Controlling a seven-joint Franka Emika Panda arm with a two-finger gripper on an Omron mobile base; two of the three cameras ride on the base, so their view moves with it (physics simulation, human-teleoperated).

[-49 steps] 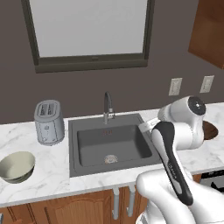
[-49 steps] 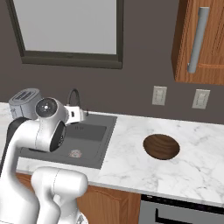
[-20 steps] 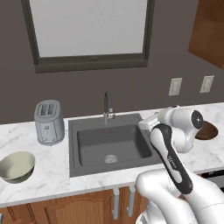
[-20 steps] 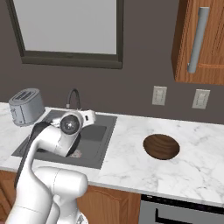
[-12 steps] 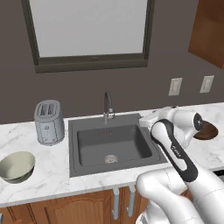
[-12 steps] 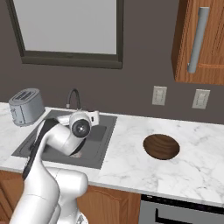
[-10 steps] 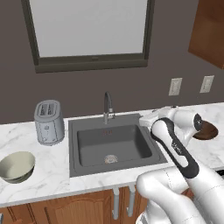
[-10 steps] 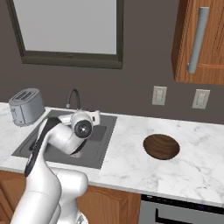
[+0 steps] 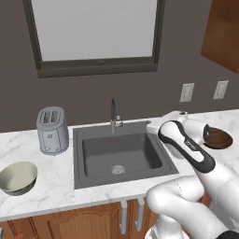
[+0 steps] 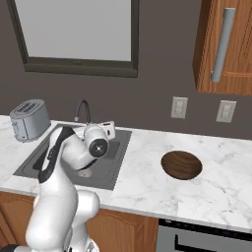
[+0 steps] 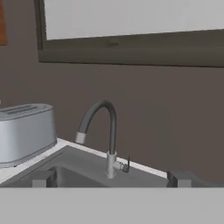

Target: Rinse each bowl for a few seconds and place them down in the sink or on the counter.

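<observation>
The pale cream-green bowl [image 9: 17, 178] sits on the counter [image 9: 56, 182] at the far left, in front of the toaster. The dark brown bowl [image 10: 182, 164] [image 9: 217, 138] rests upright on the counter right of the sink [image 9: 122, 155]. My gripper [image 11: 111, 178] is open with nothing between its fingertips [image 11: 42, 178]. It hovers over the sink's right part and looks level at the dark arched faucet [image 11: 103, 131]. The hand [image 10: 107, 129] is well apart from both bowls. No water shows at the spout.
A silver toaster [image 9: 51, 130] [image 11: 24, 131] stands on the counter left of the sink. A window and dark wall lie behind the faucet [image 9: 114, 111]. Wall outlets [image 10: 179, 107] and a wooden cabinet [image 10: 224, 47] hang above the right counter.
The arm has folded down and swung lower over the right side of the sink. Both bowls lie where they were, and the gripper stays open.
</observation>
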